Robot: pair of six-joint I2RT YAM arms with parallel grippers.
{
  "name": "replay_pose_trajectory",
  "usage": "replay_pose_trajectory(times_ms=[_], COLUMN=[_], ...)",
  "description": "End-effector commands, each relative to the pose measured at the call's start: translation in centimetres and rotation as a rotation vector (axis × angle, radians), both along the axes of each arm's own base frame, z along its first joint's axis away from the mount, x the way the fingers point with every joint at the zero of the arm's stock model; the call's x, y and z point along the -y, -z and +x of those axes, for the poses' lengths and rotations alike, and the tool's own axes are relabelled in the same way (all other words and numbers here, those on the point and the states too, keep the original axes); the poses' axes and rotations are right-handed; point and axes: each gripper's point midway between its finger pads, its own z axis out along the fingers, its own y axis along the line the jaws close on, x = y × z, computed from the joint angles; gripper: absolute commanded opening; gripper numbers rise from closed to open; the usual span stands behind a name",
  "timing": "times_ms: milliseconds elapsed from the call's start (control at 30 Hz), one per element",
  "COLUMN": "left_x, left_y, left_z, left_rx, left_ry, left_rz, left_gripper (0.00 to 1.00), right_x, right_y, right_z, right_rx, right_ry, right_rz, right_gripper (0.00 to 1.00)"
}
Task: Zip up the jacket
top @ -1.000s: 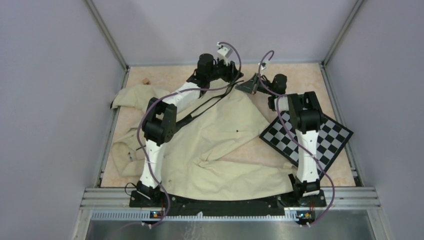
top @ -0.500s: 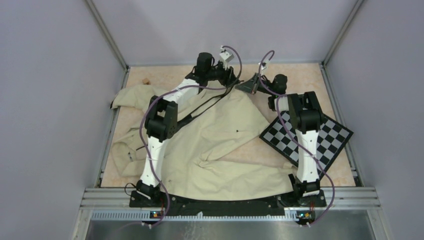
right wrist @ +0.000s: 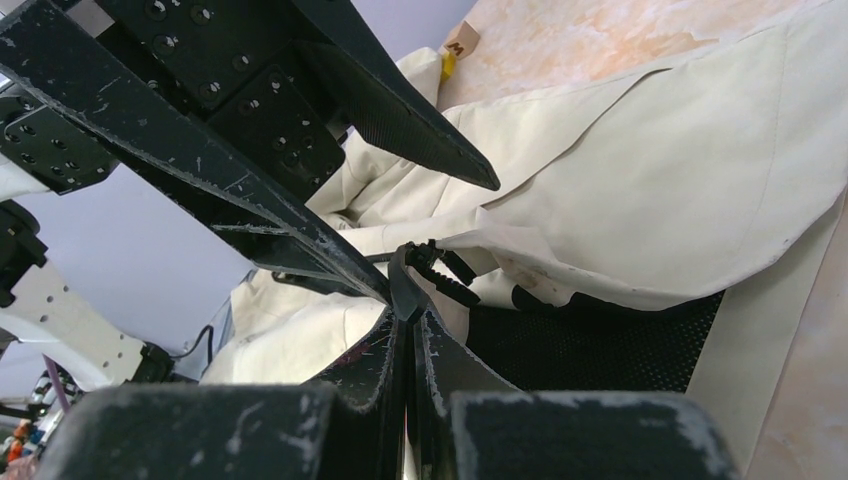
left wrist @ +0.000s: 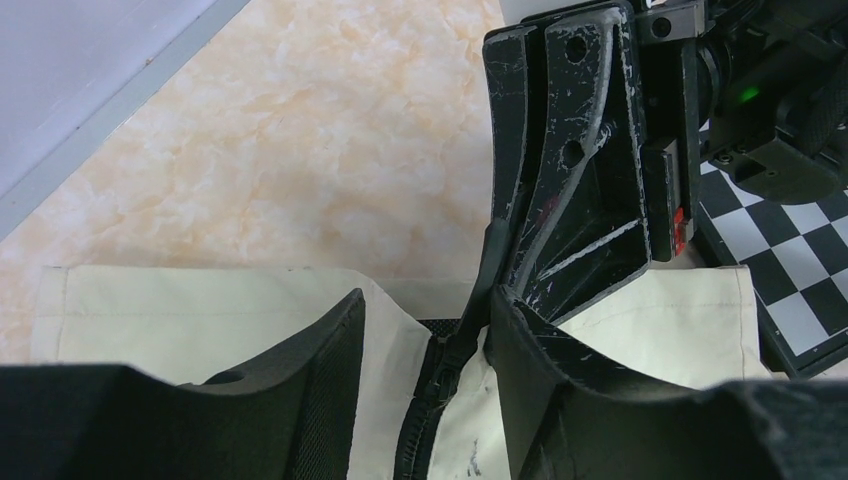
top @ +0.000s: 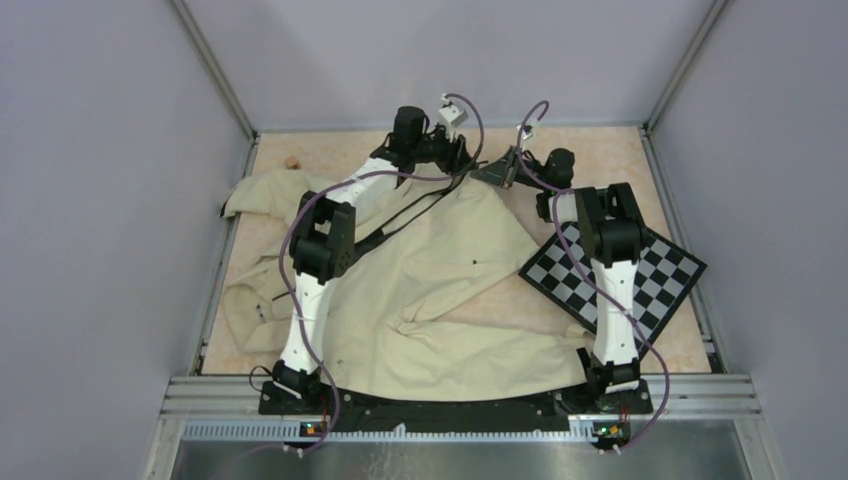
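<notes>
Jacket (top: 440, 290) lies crumpled over desk (top: 600, 150), hem at far edge, under both sets of fingers. Checkerboard (top: 650, 275) sits nearer than right fingers, beside that arm. Both arms reach far, wrists nearly meeting. Left fingers (top: 460, 160) parted, straddling zipper (left wrist: 425, 390), not clamped. Right fingers (right wrist: 410, 325) pinched tight on zipper end. Bare desk beyond fingers up to wall. Small tan block (right wrist: 457, 45) w/ "M" mark.

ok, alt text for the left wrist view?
The right gripper enters from the top of the picture, shut on the end of the black zipper of a cream jacket, while the left gripper stands open astride the zipper below. Behind are a marbled table and a checkerboard at right.
</notes>
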Motion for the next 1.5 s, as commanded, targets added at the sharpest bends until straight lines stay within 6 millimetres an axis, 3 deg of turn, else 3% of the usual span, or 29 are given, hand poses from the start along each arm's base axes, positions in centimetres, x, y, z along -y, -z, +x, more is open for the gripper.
replay_pose_trajectory(times_ms=[0, 600, 833, 1000, 1100, 1233, 1467], left_x=[0.1, 2.1, 2.4, 1.5, 0.2, -1.2, -2.6], left_y=[-1.2, 0.0, -1.8, -4.3, -5.4, -6.1, -5.1], left_z=[0.3, 1.1, 1.1, 0.7, -0.5, -1.8, -2.9], left_rx=[0.044, 0.053, 0.084, 0.131, 0.138, 0.121, 0.073], left_ry=[0.012, -0.02, -0.054, -0.146, -0.215, -0.297, -0.399], left_rz=[-0.009, 0.056, 0.0, -0.093, -0.172, -0.299, -0.489], left_gripper=[0.53, 0.5, 0.33, 0.08, 0.01, 0.0, 0.0], right_x=[0.0, -0.1, -0.1, 0.2, 0.8, 2.5, 3.8], right_y=[-1.3, -1.5, -1.4, -1.9, -2.0, -2.0, -2.5], right_z=[0.1, 0.0, 0.1, 0.6, 0.9, 1.7, 2.0], right_rx=[0.08, 0.083, 0.074, 0.056, 0.014, -0.068, -0.14], right_ry=[-0.013, -0.018, -0.01, 0.032, 0.077, 0.169, 0.242], right_rz=[0.008, 0.01, 0.009, 0.022, 0.046, 0.108, 0.232], right_gripper=[0.0, 0.0, 0.0, 0.0, 0.0, 0.0, 0.0])
